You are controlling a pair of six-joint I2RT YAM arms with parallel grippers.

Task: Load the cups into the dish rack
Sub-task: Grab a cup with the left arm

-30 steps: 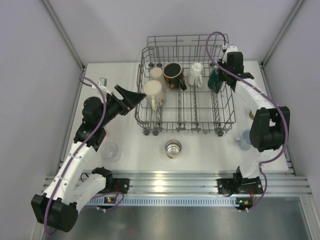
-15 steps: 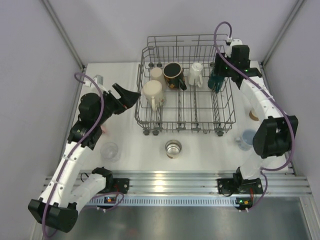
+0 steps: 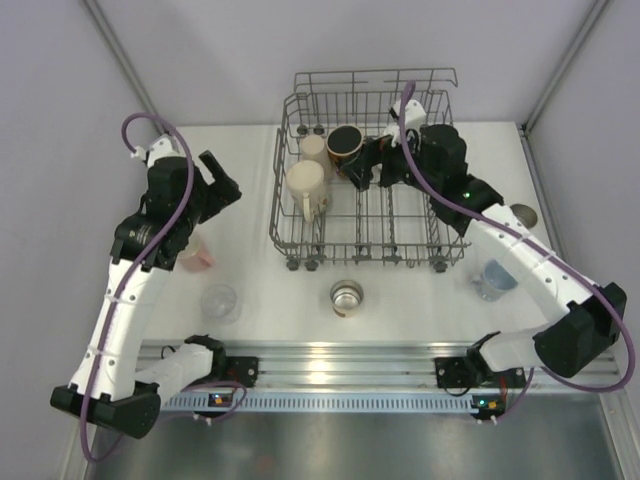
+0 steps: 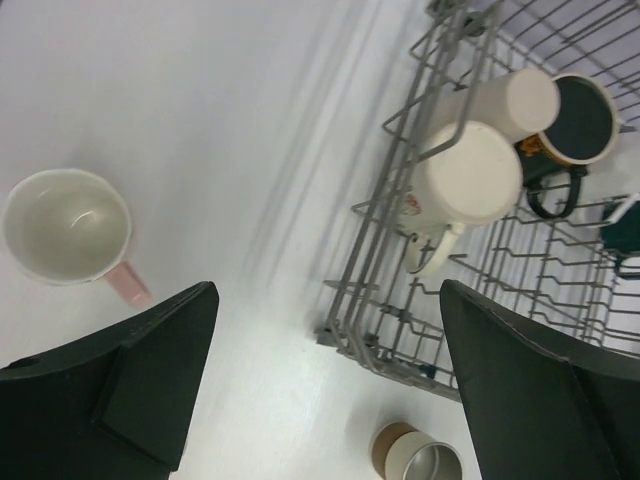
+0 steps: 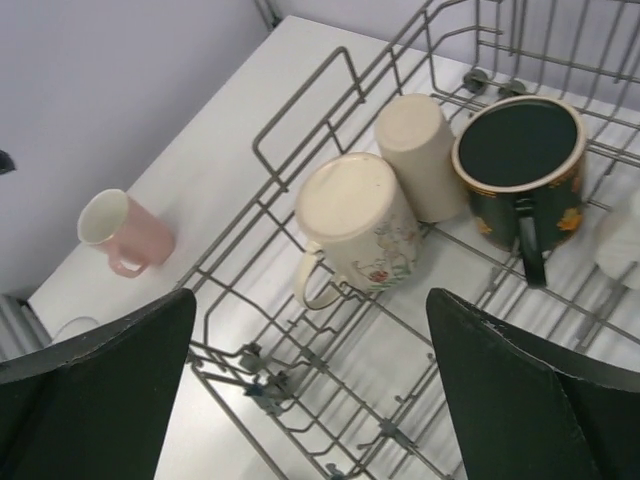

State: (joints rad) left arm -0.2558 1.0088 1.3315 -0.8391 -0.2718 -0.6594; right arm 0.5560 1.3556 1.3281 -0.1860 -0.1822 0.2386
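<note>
The grey wire dish rack [image 3: 283,228] holds a cream floral mug [image 3: 305,190], a plain cream cup [image 3: 313,148] and a dark mug [image 3: 345,143] at its left end. My right gripper [image 3: 368,165] hovers open above them, empty [image 5: 310,300], nearest the dark mug. The arm hides the rack's right end. My left gripper [image 3: 225,180] stands open and empty left of the rack [image 4: 328,290]. On the table, a pink cup [image 3: 196,256] [image 4: 65,225] is below it. A clear cup [image 3: 220,303] and a steel cup [image 3: 346,297] stand in front.
Right of the rack stand a bluish clear cup [image 3: 492,280] and a brown-banded cup [image 3: 523,215]. The rack's raised wire sides [image 5: 300,125] and tines rise around the loaded mugs. Grey walls close in the table on both sides and at the back.
My right gripper has opened, left the dark green cup at the rack's right end and swung left over the rack. The left arm has drawn back from the rack, uncovering the pink cup.
</note>
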